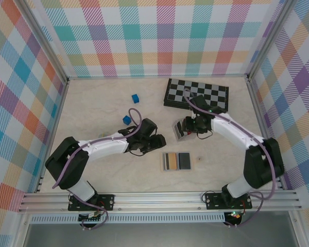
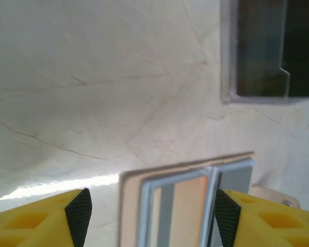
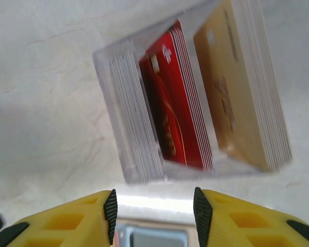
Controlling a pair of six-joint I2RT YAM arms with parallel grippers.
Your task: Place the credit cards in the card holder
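Left gripper (image 2: 150, 212): my jaws apart, empty, above the card holder (image 2: 131, 206).
Right gripper (image 3: 153, 208): my jaws apart, empty, near the clear case (image 3: 105, 72).
Credit cards (image 3: 175, 103): inside that case, red between white and gold.
Card holder: open flat on the table (image 1: 92, 108).

The tabletop (image 1: 92, 103) is bare on its left side and along the near edge, so a sideways pass is free there. At the back left one blue cube (image 1: 135, 97) and a second blue cube (image 1: 126, 120) stand apart, with room between them. The chessboard (image 1: 196, 94) takes up the far right. In the middle the clear case (image 1: 179, 128), packed with credit cards (image 3: 177, 98), lies just behind the open card holder (image 1: 177, 161), leaving a narrow bare strip. The left jaws stand parted with the holder showing in their gap. The right jaws stand parted over the strip with nothing between them.
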